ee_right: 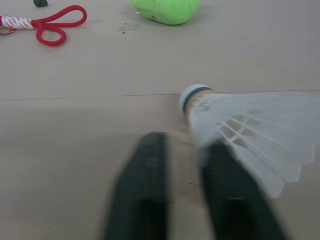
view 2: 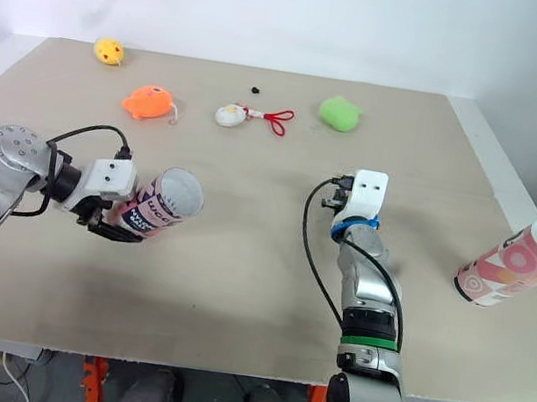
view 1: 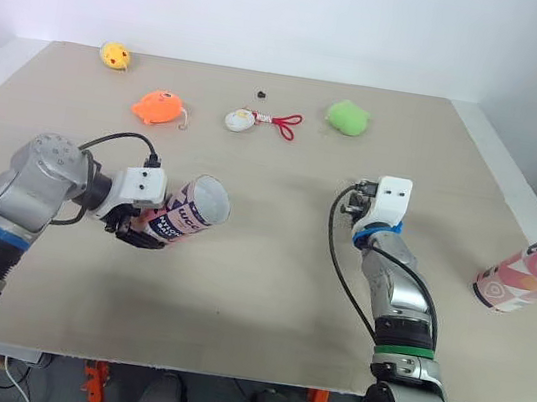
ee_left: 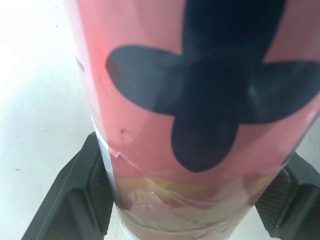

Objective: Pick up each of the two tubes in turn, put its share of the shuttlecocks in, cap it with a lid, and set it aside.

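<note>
Left gripper (view 1: 143, 226) clamped on a pink cardboard tube with dark flower print (view 1: 191, 212), tilted over the beige table (view 1: 255, 290), right gripper (ee_right: 185, 145) jaws slightly apart, white feather shuttlecock (ee_right: 240, 130) against one finger, second pink-and-white tube (view 1: 531, 269) standing far right

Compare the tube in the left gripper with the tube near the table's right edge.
The held tube is clamped in the left gripper; the far tube rests ungripped on the table. The held tube carries dark print; the far tube has pale rings. Both are pink and uncapped.
</note>
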You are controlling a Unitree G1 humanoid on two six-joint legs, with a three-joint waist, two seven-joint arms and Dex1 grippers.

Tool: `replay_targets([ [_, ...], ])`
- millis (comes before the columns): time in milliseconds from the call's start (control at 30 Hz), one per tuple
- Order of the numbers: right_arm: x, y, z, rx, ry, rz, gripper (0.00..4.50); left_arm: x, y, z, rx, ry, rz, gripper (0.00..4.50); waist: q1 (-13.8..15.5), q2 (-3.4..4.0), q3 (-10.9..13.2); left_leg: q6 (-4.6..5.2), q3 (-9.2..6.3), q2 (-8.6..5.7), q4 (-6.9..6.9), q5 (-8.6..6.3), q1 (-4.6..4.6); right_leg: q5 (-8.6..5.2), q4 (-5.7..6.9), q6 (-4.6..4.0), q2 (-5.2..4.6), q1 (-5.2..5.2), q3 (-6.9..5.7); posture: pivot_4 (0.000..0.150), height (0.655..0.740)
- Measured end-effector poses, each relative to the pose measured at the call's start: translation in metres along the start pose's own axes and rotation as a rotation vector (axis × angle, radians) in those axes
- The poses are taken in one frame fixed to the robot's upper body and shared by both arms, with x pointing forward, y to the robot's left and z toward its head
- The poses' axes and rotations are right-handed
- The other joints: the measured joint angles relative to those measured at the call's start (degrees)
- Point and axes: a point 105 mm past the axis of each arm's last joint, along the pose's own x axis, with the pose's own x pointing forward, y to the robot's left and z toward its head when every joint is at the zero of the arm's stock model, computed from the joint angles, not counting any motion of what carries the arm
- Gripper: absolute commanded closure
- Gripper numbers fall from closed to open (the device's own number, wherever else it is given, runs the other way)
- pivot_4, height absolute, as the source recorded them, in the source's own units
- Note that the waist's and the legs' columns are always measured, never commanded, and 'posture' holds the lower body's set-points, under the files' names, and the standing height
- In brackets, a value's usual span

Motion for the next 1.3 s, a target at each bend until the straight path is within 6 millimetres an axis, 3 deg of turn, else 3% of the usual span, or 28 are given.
replay_targets([
  [167,-0.009,0.009,0.002,0.012,-0.042,0.113,4.46,0.000,0.000,0.000,-0.005,-0.001,0.006,1.27,0.00,0.04,0.02,0.00,0.00,0.00,0.00,0.00,0.00,0.00,0.00,0.01,0.00,0.00,0.01,0.150,0.7400],
  [233,-0.025,0.032,0.021,0.008,-0.122,0.331,4.46,0.000,0.000,0.000,-0.007,-0.001,0.008,1.27,-0.01,0.22,0.13,0.00,-0.01,0.00,0.00,0.00,-0.02,0.00,0.00,0.03,0.00,-0.01,0.01,0.150,0.7400],
  [333,-0.085,0.100,0.076,-0.062,-0.317,0.833,4.46,0.000,0.000,-0.001,-0.008,0.001,0.011,1.27,-0.18,0.33,0.13,0.02,-0.11,0.08,-0.01,-0.01,0.01,0.00,0.00,0.00,0.10,0.02,-0.07,0.150,0.7400],
  [400,-0.108,0.118,0.085,-0.127,-0.336,0.979,4.46,0.001,0.000,0.000,-0.007,-0.002,0.012,1.27,-0.06,0.31,0.12,0.02,-0.19,0.08,0.01,-0.01,0.01,-0.01,0.01,-0.04,0.09,0.06,-0.18,0.150,0.7400],
  [467,-0.124,0.131,0.081,-0.229,-0.301,1.089,4.46,0.001,0.000,0.000,-0.007,-0.003,0.013,1.27,0.02,0.20,0.07,0.02,-0.13,0.07,0.07,-0.01,0.01,0.00,0.01,-0.04,0.06,0.07,-0.14,0.150,0.7400],
  [767,-0.133,0.160,0.052,-0.523,-0.240,1.201,4.46,0.001,0.001,0.001,-0.008,-0.005,0.013,1.27,0.09,0.20,0.07,0.01,-0.05,0.06,0.04,-0.01,-0.02,-0.05,0.01,-0.05,0.06,-0.01,-0.08,0.150,0.7400],
  [867,-0.135,0.171,0.051,-0.517,-0.253,1.228,4.46,0.001,0.001,0.001,-0.009,-0.005,0.014,1.27,0.09,0.20,0.07,0.01,-0.06,0.06,0.04,-0.01,-0.02,-0.04,0.01,-0.05,0.06,-0.01,-0.08,0.150,0.7400],
  [1000,-0.141,0.182,0.064,-0.501,-0.298,1.281,3.31,0.001,0.001,0.001,-0.011,-0.006,0.016,1.27,0.09,0.19,0.07,0.01,-0.08,0.07,0.06,-0.01,-0.02,-0.03,0.01,-0.05,0.06,0.01,-0.09,0.150,0.7400],
  [1167,-0.143,0.183,0.071,-0.521,-0.302,1.323,0.89,0.001,0.001,0.001,-0.012,-0.006,0.016,1.27,0.10,0.19,0.07,0.01,-0.08,0.06,0.06,-0.01,-0.02,-0.03,0.01,-0.05,0.05,0.00,-0.11,0.150,0.7400],
  [1233,-0.142,0.180,0.079,-0.524,-0.299,1.338,0.89,0.002,0.001,0.001,-0.013,-0.007,0.019,1.27,0.10,0.20,0.07,0.01,-0.09,0.07,0.06,-0.01,-0.02,-0.02,0.01,-0.06,0.05,0.01,-0.13,0.150,0.7400],
  [1300,-0.134,0.175,0.091,-0.547,-0.308,1.322,1.45,0.002,0.001,0.001,-0.014,-0.007,0.021,1.27,0.10,0.20,0.07,0.02,-0.07,0.06,0.09,-0.01,-0.02,0.01,0.01,-0.04,0.04,0.01,-0.12,0.150,0.7400],
])
